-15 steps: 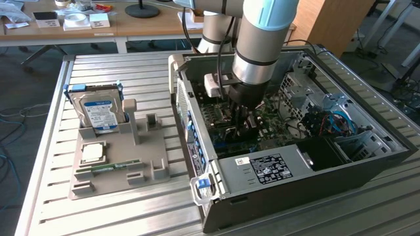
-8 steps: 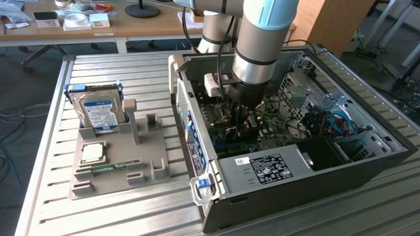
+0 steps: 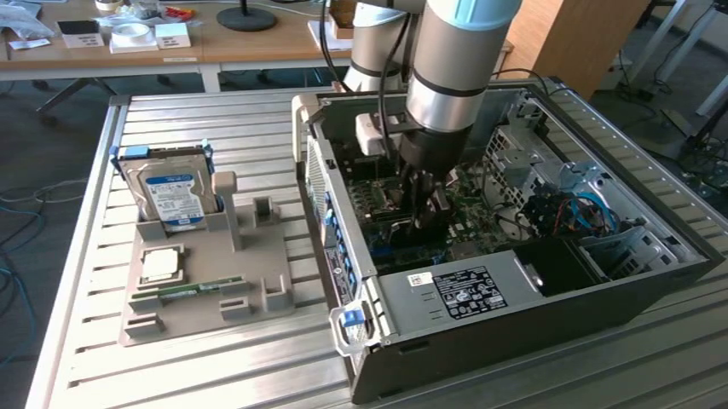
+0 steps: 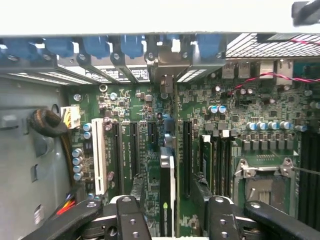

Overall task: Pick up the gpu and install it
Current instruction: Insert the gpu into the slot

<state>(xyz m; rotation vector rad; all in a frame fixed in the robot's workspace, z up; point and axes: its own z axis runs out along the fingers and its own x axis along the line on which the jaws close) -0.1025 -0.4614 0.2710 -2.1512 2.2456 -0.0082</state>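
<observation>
Inside the computer case [image 3: 637, 281], the gripper [image 4: 170, 220] stands spread wide with its 2 fingers [image 4: 132, 222] on either side of the gpu [image 4: 167, 195], released. The gpu stands edge-on in a motherboard [image 4: 250, 145] slot, its lower part cut off from sight.

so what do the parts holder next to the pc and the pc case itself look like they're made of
Parts holder: looks like matte grey plastic, possibly 3D printed; a dull uniform surface with blocky slots and posts. PC case: painted black sheet metal outside and bare silvery steel inside, with perforated panels and folded edges.
</observation>
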